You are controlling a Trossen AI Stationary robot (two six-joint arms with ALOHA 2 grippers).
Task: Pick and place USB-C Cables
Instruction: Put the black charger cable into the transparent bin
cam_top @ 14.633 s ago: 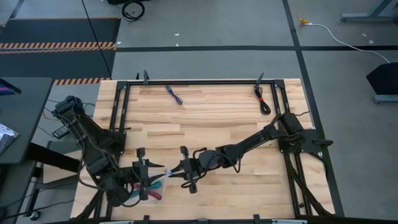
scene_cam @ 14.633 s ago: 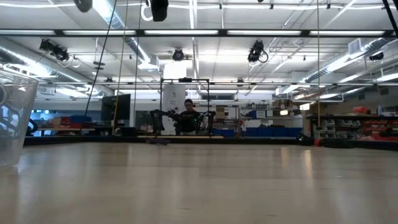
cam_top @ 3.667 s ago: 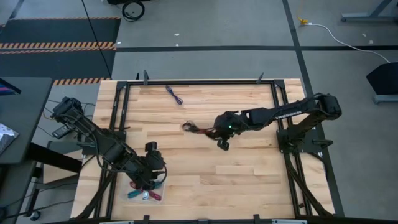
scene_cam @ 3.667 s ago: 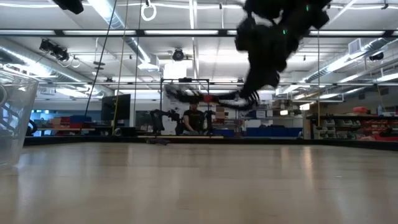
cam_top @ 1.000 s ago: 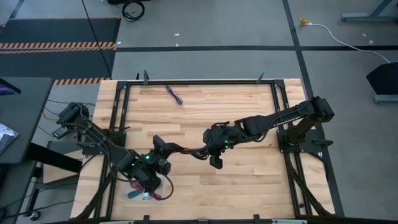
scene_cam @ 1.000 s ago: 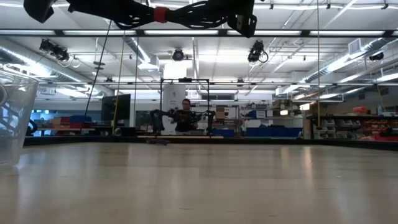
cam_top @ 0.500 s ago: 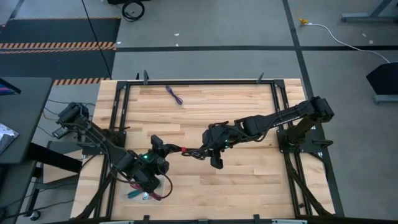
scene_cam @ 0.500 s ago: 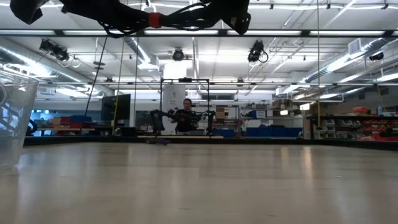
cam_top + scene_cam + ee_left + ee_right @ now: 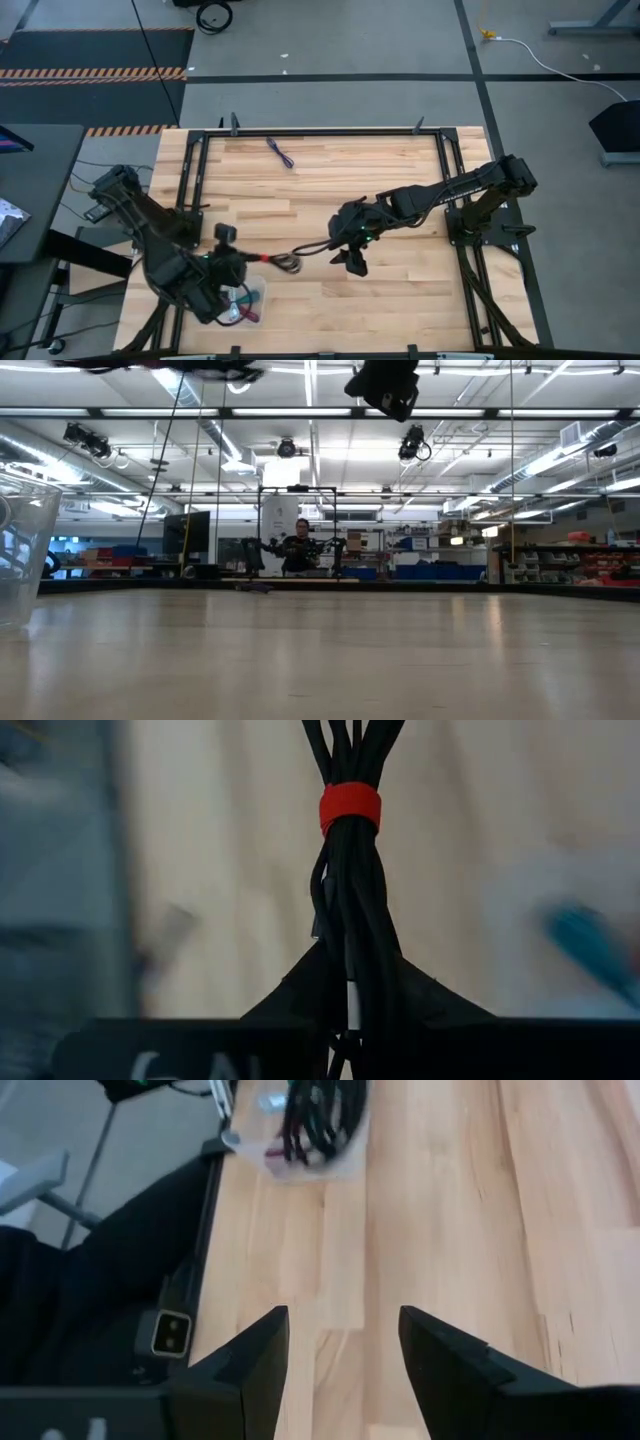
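Two left fingers [image 9: 345,995] clamp the black cable with red band [image 9: 350,880]

Overhead looking straight down, table-height looking level across, wrist cameras close behind fingers [image 9: 255,1365]

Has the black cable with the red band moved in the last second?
Yes. The black cable with the red band, held in the left gripper, has left the right gripper and shifted toward the clear container at the table's near-left corner.
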